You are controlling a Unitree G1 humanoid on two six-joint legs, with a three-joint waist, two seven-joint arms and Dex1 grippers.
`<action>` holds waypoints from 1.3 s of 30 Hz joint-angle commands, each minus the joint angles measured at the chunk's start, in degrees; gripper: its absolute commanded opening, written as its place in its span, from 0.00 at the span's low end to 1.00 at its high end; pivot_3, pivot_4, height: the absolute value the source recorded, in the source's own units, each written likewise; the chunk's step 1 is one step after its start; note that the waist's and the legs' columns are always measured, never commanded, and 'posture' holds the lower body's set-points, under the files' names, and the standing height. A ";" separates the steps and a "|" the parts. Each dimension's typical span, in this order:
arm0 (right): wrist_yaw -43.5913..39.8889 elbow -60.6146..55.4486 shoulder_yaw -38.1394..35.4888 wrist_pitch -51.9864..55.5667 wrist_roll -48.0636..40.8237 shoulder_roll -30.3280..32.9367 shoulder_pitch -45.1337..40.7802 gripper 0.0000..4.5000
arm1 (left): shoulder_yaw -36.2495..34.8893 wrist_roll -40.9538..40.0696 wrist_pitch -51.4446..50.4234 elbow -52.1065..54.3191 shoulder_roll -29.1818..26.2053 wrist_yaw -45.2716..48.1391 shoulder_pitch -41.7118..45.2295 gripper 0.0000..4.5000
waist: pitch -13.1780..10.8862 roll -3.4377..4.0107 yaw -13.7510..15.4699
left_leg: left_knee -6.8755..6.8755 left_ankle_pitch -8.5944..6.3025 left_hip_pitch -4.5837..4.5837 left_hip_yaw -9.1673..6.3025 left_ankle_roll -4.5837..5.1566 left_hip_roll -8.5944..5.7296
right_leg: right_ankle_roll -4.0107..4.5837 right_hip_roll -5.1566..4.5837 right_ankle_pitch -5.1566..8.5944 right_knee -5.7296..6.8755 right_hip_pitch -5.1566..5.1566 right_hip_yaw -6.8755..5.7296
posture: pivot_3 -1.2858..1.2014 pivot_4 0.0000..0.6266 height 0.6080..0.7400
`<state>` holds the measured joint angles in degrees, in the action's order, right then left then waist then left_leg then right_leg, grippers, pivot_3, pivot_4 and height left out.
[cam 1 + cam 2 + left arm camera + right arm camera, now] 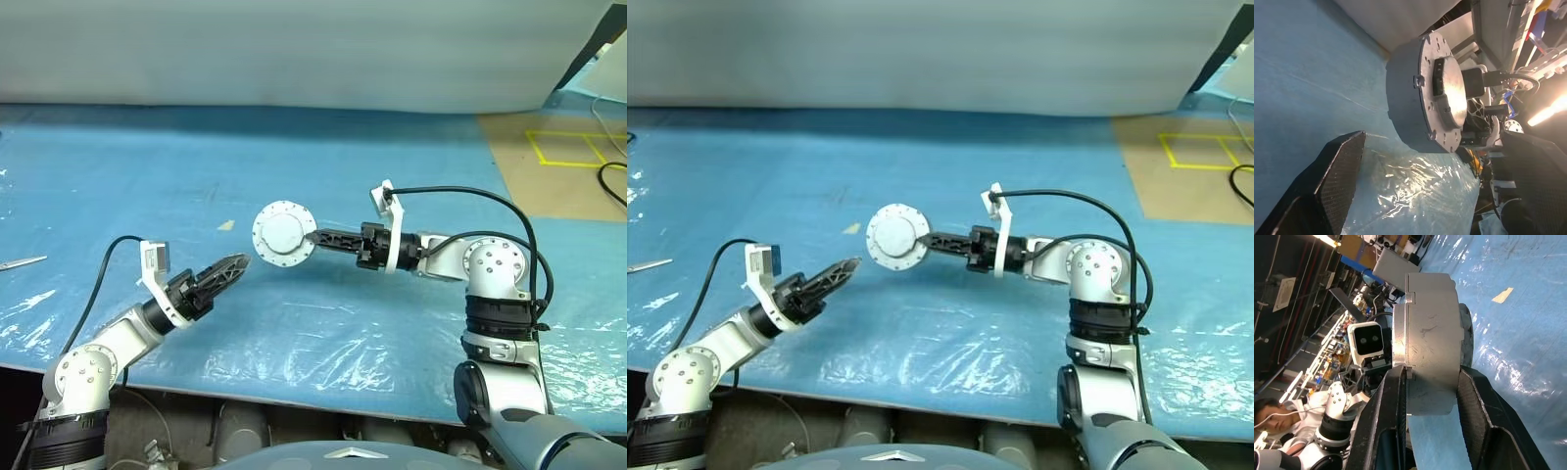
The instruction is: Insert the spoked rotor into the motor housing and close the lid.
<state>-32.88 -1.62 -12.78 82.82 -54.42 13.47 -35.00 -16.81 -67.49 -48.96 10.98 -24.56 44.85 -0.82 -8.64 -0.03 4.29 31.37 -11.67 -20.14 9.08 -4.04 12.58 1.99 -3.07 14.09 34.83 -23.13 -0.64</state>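
The right gripper (315, 236) is clamped on the motor housing (284, 234), one finger on each flat face, and holds it level above the blue-covered table (118, 176). In the right wrist view the seam between the housing and the lid (1399, 308) runs around the grey body. The left gripper (239, 262) sits just beside and below the housing, apart from it, its fingers spread and empty. Open table lies on all sides of the housing, the widest stretch behind it toward the far edge. A brown floor area (558, 186) with yellow tape lines borders the table at far right.
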 commanded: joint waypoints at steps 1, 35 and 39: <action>-1.15 -1.49 -1.17 -0.74 -3.44 -0.70 -2.18 0.24 | 0.86 0.98 1.24 1.12 0.92 0.57 -0.24 1.00 | 0.00 0.00 -0.01 | 0.00 0.00 0.00 0.00 0.00 0.00 | 0.00 0.00 0.00 0.00 0.00 0.00 | 0.52 0.24 1.00; 1.16 2.52 -3.29 3.59 -5.44 -2.52 -3.83 0.24 | 4.02 1.74 -0.33 -7.38 14.29 -3.65 15.72 0.65 | -0.02 -0.03 1.21 | 0.61 0.01 -0.32 -0.43 0.01 0.01 | 0.00 -0.01 -0.02 0.26 0.07 -0.23 | 0.52 0.24 1.00; 1.53 2.86 -3.31 3.40 -5.73 -2.81 -3.79 0.24 | 4.40 1.69 0.32 -6.81 15.16 -4.47 15.81 0.60 | -0.02 -0.03 1.24 | 0.77 0.01 -0.51 -0.50 0.01 0.04 | -0.01 -0.05 -0.02 0.27 0.06 -0.37 | 0.52 0.24 1.00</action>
<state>-31.38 3.38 -15.27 86.77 -58.17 11.42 -37.64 -13.13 -66.50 -49.42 0.89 -9.45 41.17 14.44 -8.66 -0.06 5.53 32.15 -11.66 -20.66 8.57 -4.04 12.63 1.98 -3.12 14.06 35.10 -23.08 -1.03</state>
